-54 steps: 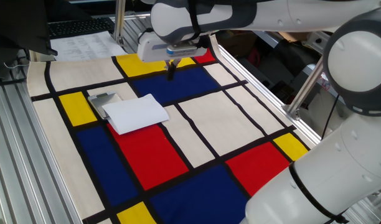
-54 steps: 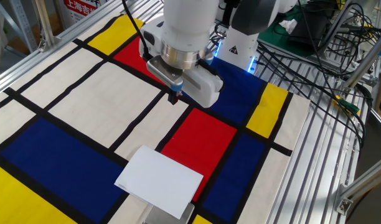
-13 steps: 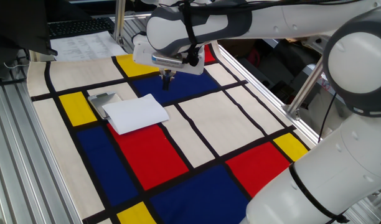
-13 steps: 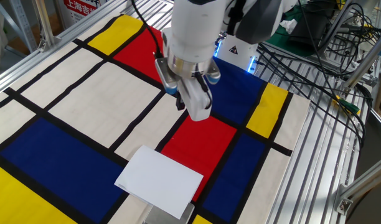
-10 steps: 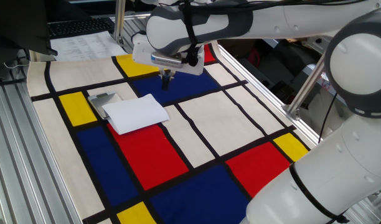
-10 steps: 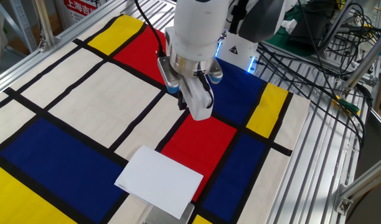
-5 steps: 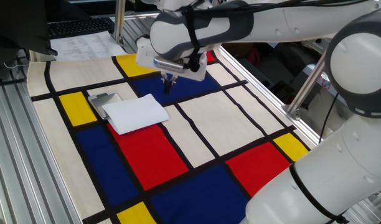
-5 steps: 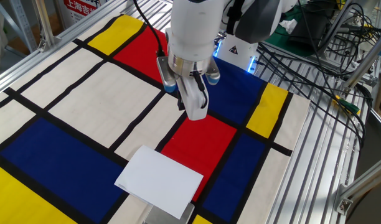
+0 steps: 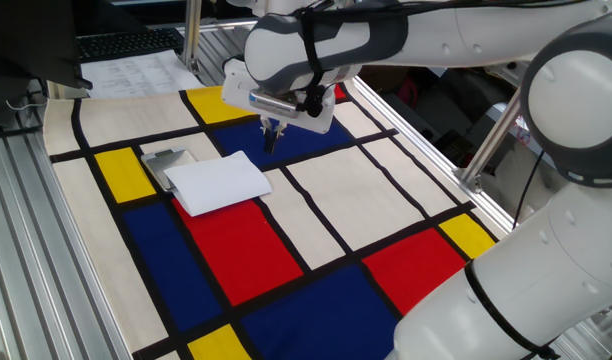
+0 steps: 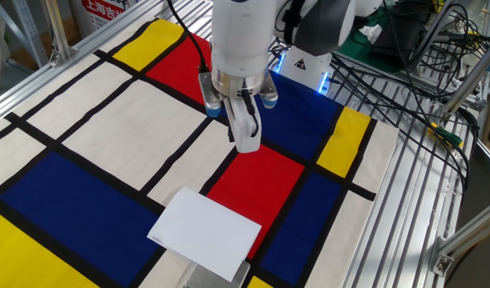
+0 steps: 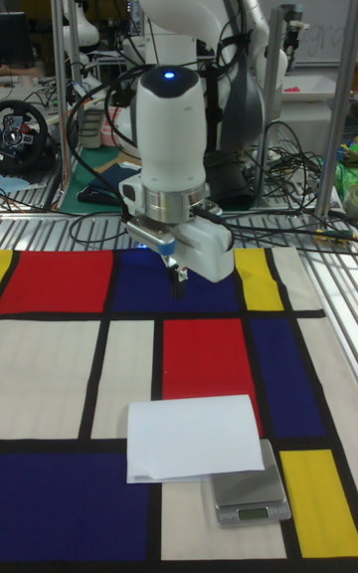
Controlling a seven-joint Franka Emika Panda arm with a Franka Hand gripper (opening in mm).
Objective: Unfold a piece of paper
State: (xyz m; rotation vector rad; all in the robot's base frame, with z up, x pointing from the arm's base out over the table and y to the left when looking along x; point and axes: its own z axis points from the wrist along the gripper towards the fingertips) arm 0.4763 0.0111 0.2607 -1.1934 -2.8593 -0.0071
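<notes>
My hand (image 11: 180, 282), fingers pressed together on nothing, hovers above the blue patch, with the folded piece of paper (image 11: 193, 437) lying crosswise nearer the desk's (image 11: 50, 374) front.

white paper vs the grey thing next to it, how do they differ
The folded white paper is plain, matte and larger; the grey scale is shiny metal, smaller, with a small display strip. The paper lies partly over the scale, covering one edge. Both are rectangular, lying flat on the colour-block mat.
</notes>
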